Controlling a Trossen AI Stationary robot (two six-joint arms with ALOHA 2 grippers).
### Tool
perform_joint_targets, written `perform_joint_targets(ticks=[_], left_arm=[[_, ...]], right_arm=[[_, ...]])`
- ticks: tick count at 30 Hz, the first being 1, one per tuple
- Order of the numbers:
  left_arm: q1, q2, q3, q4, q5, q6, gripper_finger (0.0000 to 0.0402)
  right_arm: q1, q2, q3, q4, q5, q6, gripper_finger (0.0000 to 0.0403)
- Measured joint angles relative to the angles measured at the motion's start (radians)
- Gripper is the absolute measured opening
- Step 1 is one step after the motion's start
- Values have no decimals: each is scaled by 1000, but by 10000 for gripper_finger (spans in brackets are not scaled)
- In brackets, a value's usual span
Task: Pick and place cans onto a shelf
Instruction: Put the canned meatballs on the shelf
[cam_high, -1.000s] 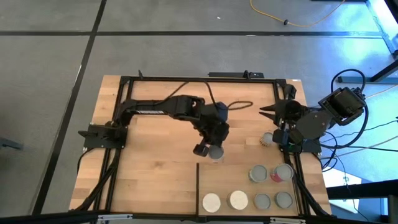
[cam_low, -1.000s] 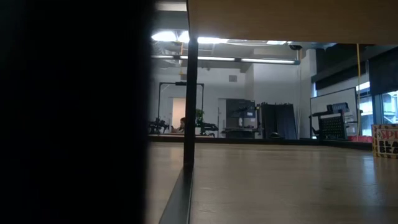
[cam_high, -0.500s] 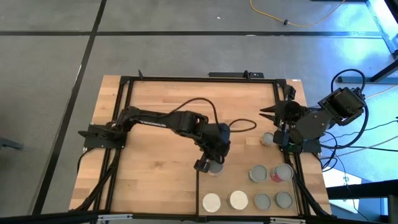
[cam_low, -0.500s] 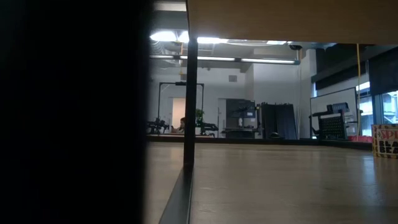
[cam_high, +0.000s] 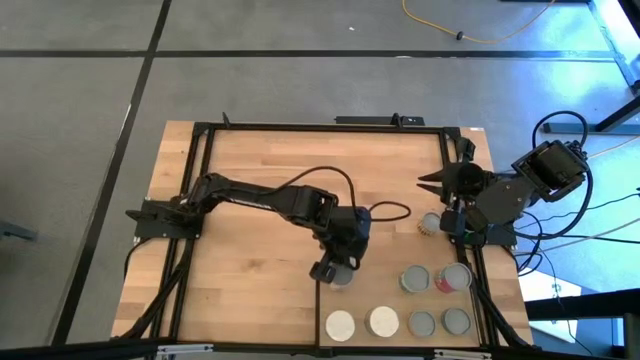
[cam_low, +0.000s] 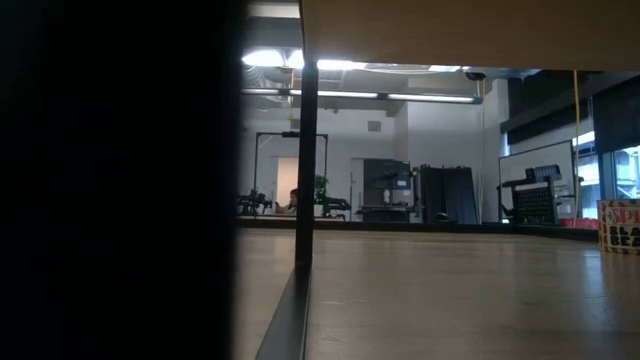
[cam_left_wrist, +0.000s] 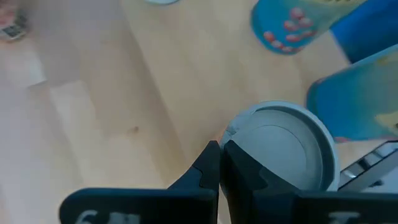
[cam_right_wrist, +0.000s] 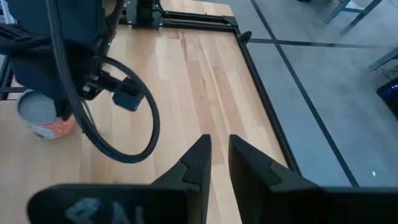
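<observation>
My left gripper (cam_high: 333, 270) is shut, its tips at a grey-topped can (cam_left_wrist: 283, 152) that stands at the far left corner of the shelf (cam_high: 375, 290), just right of the black strip (cam_high: 318, 300). Several more cans stand on the shelf, among them two whitish-topped ones (cam_high: 340, 325) and one with a red-pink side (cam_high: 453, 277). A further can (cam_high: 431, 223) stands on the tabletop near the right arm. My right gripper (cam_right_wrist: 216, 155) hangs over the table's right side, slightly open, with nothing between its fingers. My left gripper's shut fingers (cam_left_wrist: 239, 165) pinch the rim of the can's top (cam_left_wrist: 231, 132), with one finger inside the rim and one outside. They slant down from the table's far side. The fingers hide the exact place of contact. The can looks upright.
Black frame rails (cam_high: 200, 200) run along the table's left, far and right sides. The left arm's cable (cam_high: 385, 212) loops over the middle of the table. Bare tabletop (cam_high: 250, 290) lies left of the black strip. The low view shows a dark post, the room, a wooden surface and part of a can at the right edge.
My left gripper has moved toward the table's near edge and sunk a little, staying shut. The grey-topped can has gone along with it, from the bare tabletop beyond the strip's far end to the shelf's far left corner.
</observation>
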Motion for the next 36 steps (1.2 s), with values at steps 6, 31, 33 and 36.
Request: perform_joint_targets(ticks=[6,31,33,36], left_arm=[[0,0,-34,51,33,13,0],[0,-1,-33,47,71,-3,22],[0,-1,-33,47,73,-15,25],[-2,-1,-33,47,81,-15,31]], right_arm=[[0,0,0,0,0,0,59],[0,0,0,0,0,0,59],[0,0,0,0,0,0,59],[0,0,0,0,0,0,59]])
